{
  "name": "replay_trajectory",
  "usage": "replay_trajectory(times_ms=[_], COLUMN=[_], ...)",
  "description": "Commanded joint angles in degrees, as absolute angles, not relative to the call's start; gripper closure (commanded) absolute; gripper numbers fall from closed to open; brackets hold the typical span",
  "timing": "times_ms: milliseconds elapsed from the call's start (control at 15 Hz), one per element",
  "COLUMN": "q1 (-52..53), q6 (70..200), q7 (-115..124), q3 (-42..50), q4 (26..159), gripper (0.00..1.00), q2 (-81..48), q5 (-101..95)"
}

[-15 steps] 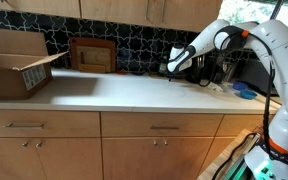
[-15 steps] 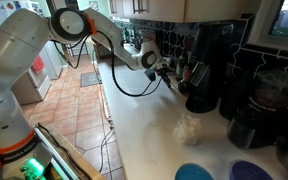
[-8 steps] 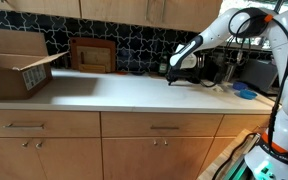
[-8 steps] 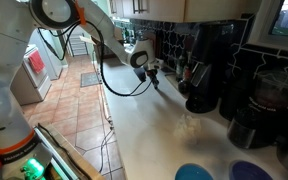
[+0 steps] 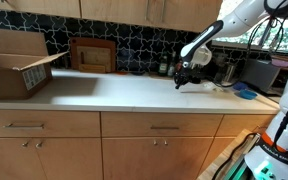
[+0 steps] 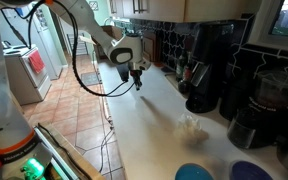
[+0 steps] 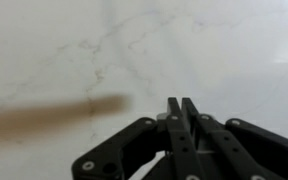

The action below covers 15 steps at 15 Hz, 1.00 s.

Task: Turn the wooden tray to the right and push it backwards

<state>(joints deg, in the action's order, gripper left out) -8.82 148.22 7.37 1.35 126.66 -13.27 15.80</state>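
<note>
So the gripper (image 7: 181,102) is slightly open, with both fingers (image 7: 175,125) close to each other in the wrist view. It points down at the white marble counter (image 7: 194,45). To the left of the fingers in that view there's a blurry tan streak (image 7: 59,118) on the stone. Honestly can't tell whether that's the wooden tray, a shadow or just smear. I can't pick the tray out in either exterior view, so I can't say where it is.

In an exterior view the gripper (image 5: 182,80) hangs low over the right part of the counter (image 5: 114,92), with the arm (image 5: 209,38) coming in from the upper right. Just to its right, dark appliances (image 5: 224,68) stand against the far wall, and a small blue thing (image 5: 246,93) lies further right.

Well to the left, the dark-brown framed panel (image 5: 92,55) leans on the tiled backsplash, and the big cardboard box (image 5: 14,65) sits at the far left end.

From the other side, the gripper (image 6: 136,78) is over the far end of the counter, left of a black coffee machine (image 6: 209,65). A crumpled pale thing (image 6: 191,125) lies nearer, with two blue lids (image 6: 194,172) at the near edge.
</note>
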Motion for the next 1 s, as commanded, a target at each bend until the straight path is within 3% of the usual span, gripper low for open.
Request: replay_trajectory(times_ms=[0,533,733,933], q1=[-7.3,-5.8,-5.5,-5.1], q6=[138.8,109.8,106.1,110.5], q7=[9.6,19.9,19.2,20.1], q3=[3.9,1.0,-0.2,-1.5], q4=[132.4,126.2,126.2,129.9], gripper=[0.58,0.01,0.00,0.00], q2=[-0.7,14.1,18.8,24.4], q5=[11.3,-6.2,-7.2,-7.9])
